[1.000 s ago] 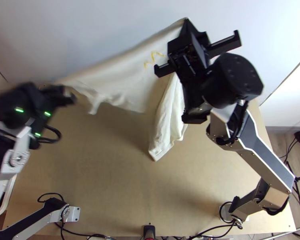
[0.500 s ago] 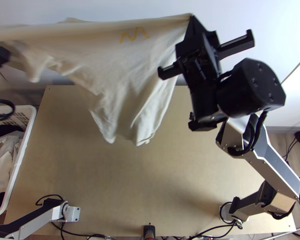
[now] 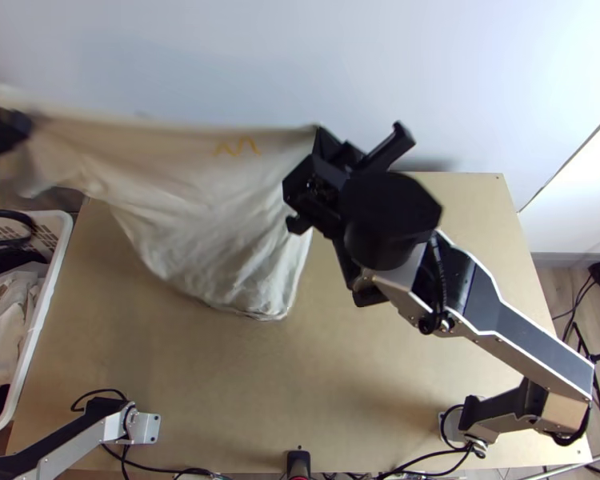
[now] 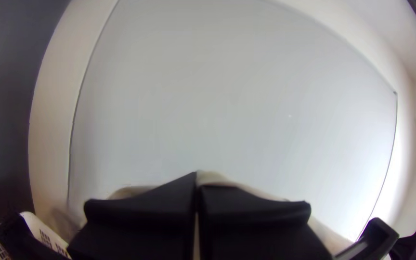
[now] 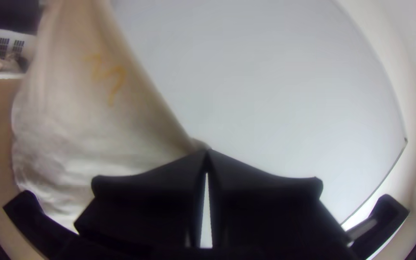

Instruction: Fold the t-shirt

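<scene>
pale wall rose behind the light wooden table i was working over. by the table's left edge i had a white slatted basket, heaped with rumpled cloth, pale pieces lying among dark ones, and a black cable crossing its far end.

from its base at lower right, my right arm slanted up and inward in a bent line, its gripper out over the far part of the table. i had those fingers together, pinching one upper corner of the t-shirt. my left arm's link ran out past the left edge of the top view, and its gripper sat blurred at upper left, fingers closed on the shirt's other end.

between them the shirt hung stretched along its top edge, yellow zigzag near the right gripper, the rest draping down in soft creases; whether its lower edge touched wood, i couldn't tell.
</scene>
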